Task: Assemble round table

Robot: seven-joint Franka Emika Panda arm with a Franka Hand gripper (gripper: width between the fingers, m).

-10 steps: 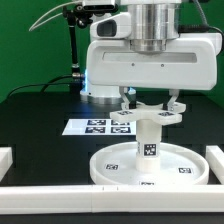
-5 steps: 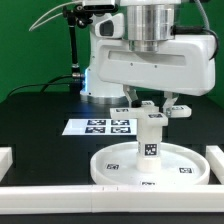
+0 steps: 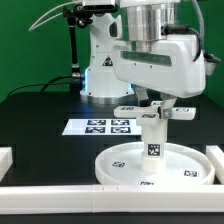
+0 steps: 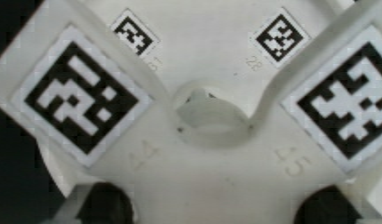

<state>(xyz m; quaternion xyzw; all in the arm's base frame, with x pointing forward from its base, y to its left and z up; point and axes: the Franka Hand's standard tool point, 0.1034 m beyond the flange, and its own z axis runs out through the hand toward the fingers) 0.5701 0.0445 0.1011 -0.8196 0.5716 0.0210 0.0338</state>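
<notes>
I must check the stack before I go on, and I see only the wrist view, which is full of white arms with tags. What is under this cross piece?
Observer: The cross-shaped base sits on top of the leg, which stands upright.
Operator: And where does the leg stand?
Observer: Near the middle of the round disc, which lies flat on the black table.
Operator: Is something close to the disc?
Observer: The marker board lies behind it, toward the exterior view's left. The hand is at the base and grips it.
</notes>
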